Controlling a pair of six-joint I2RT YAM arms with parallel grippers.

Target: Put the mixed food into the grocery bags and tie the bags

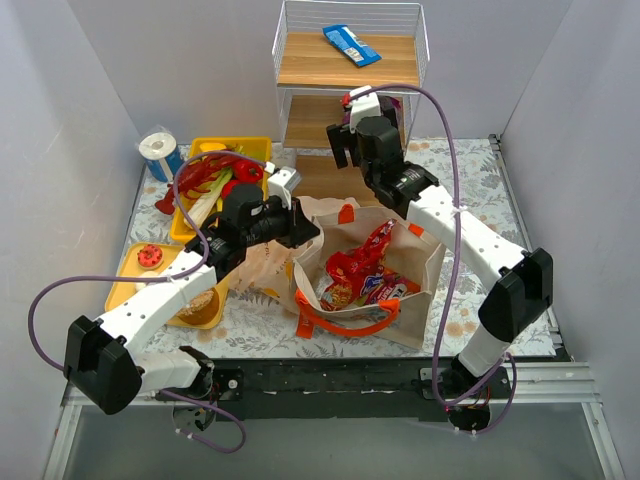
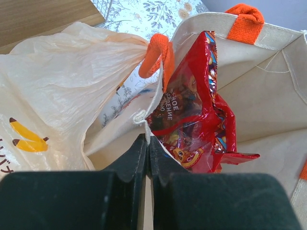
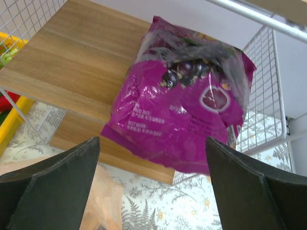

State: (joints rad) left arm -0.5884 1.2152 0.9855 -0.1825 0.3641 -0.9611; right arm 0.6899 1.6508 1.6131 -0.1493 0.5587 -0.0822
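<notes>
Left gripper (image 2: 147,160): my fingers are pressed tight together, pinching the far rim of the tote (image 2: 259,96), just below one orange handle (image 2: 156,55).
Right gripper (image 3: 152,143): fingers spread wide with nothing between them, up at the middle shelf (image 3: 81,62) of the wire rack (image 1: 420,40).
Purple packet (image 3: 184,105): lying flat on that wooden shelf, over by the wire side. It sits straight ahead of my open fingers, and I'm not touching it.
Crisp packets (image 2: 201,120): shiny red ones, already inside the tote. The tall one leans against the rim I'm pinching.
Tote: standing open on the table between my two arms.
Plastic bag (image 2: 57,81): the thin peach one with a banana print, crumpled up against the tote's left side.
</notes>
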